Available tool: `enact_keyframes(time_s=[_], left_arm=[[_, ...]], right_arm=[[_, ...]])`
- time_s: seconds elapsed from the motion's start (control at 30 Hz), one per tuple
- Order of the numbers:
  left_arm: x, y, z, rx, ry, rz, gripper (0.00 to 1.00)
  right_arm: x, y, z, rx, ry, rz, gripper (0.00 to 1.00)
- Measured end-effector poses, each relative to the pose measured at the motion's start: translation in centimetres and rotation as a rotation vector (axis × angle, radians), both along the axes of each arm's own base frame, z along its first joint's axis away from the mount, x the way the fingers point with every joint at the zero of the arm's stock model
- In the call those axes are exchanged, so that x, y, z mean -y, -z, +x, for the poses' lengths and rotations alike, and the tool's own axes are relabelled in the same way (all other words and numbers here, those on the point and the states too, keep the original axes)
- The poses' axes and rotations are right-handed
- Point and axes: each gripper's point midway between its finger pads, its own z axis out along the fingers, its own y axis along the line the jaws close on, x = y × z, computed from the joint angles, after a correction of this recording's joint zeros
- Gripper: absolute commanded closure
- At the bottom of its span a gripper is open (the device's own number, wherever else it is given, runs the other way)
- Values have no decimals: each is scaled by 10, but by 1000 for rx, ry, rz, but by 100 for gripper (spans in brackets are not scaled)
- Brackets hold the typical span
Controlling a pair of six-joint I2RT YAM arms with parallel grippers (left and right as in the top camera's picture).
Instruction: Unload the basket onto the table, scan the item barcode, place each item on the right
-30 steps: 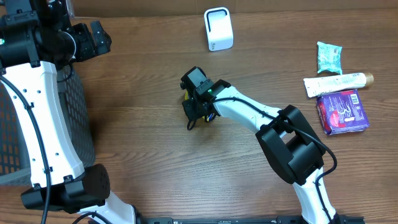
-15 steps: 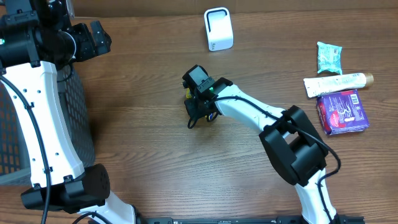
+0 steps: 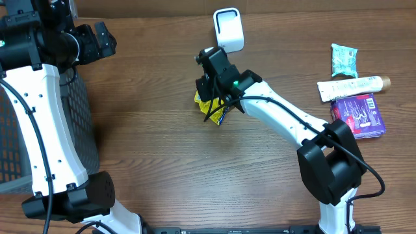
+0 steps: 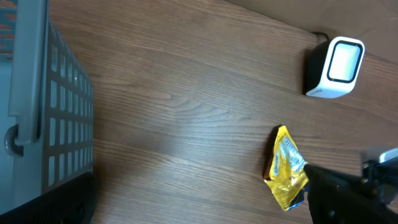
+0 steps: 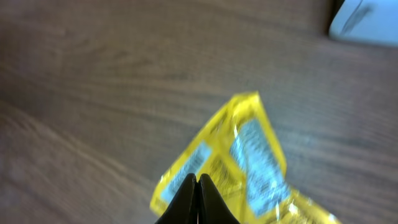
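Yellow foil packet (image 3: 209,107), the item under task, lies unheld below the right pincer (image 5: 198,184), whose two dark fingers are pressed together above the thin wrapper. The packet lies on the brown wood-grain worktop (image 3: 162,162), in front of and close to the white barcode scanner (image 3: 228,30) but not touching it. From the left wrist, the packet (image 4: 286,169) shows a pale printed panel, with the scanner (image 4: 333,66) standing upright beyond it near the far edge. Whether a barcode faces the scanner cannot be determined. The left pincer (image 3: 104,38) is held high at the far left with its fingers spread wide and nothing between them. Below it stands a grey lattice basket (image 3: 78,123) at the left edge of the worktop. Its interior is largely hidden by the left arm, pale grey-blue shows through the grid in the left wrist view, and its contents cannot be told. Well apart on the right lie a green sachet (image 3: 344,59), a white tube (image 3: 351,86) and a purple pack (image 3: 359,117), the tube and the pack just beside one another.
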Motion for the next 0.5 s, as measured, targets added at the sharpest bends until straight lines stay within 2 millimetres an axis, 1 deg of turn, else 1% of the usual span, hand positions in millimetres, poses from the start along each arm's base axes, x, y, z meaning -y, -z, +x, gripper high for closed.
enact_keyframes(time_s=[0.07,0.1,0.33,0.5], left_arm=[[0,0,0,0,0,0,0],[0,0,0,0,0,0,1],[0,0,0,0,0,0,0],[0,0,0,0,0,0,0]], right_arm=[[1,3,3,4,6,-5,96],[2,8,3,-4,10,-12,96],[6,55,0,-85,23,-64,96],[4,71,-5,-123,17,-66,96]])
